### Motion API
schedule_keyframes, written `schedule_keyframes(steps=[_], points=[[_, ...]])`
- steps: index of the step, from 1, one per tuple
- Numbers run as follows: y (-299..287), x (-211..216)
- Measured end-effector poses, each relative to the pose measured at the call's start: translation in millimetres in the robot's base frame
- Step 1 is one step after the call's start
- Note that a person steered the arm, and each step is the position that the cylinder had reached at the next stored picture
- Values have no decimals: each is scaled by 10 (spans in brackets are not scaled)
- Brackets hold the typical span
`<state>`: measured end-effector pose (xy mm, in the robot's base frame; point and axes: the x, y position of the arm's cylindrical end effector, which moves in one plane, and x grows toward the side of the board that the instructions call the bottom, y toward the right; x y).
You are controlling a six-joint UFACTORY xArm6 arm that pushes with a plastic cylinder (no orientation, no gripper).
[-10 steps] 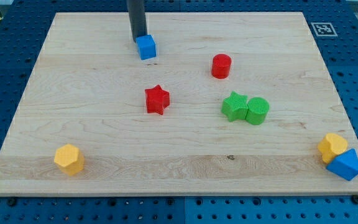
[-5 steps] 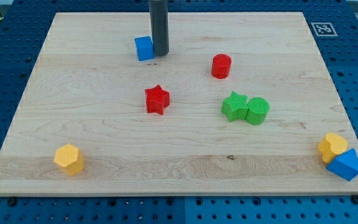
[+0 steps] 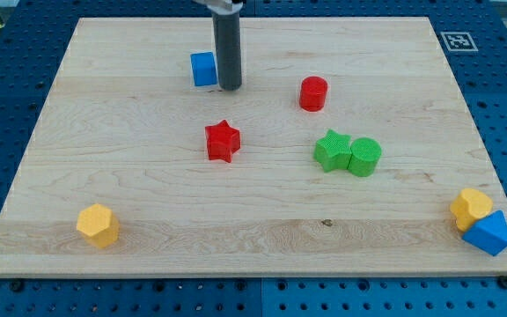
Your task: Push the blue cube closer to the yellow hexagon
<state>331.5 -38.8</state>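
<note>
The blue cube (image 3: 204, 69) sits near the board's top, left of centre. The yellow hexagon (image 3: 98, 225) lies far off at the board's bottom left. My tip (image 3: 230, 87) stands just to the right of the blue cube and slightly below it, close to its right side; I cannot tell if it touches.
A red star (image 3: 223, 141) lies below the tip. A red cylinder (image 3: 313, 92) is to the right. A green star (image 3: 332, 151) and a green cylinder (image 3: 364, 157) touch each other right of centre. A yellow block (image 3: 471, 208) and a blue triangular block (image 3: 488, 233) sit at the bottom right corner.
My tip went from the cube's upper left to its right side, then a little downward. The blue cube slid slightly to the left.
</note>
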Motion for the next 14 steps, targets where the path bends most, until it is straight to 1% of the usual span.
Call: schedule_keyframes(steps=[1,2,3,4,5,6,7,8,10,12,14], points=[[-157,-294],[-547,-203],[-737,69],[-737,254],[-802,254],[-853,120],[-1049,87],[-1288,191],[-1424,357],[-1424,1120],[-1424,1506]])
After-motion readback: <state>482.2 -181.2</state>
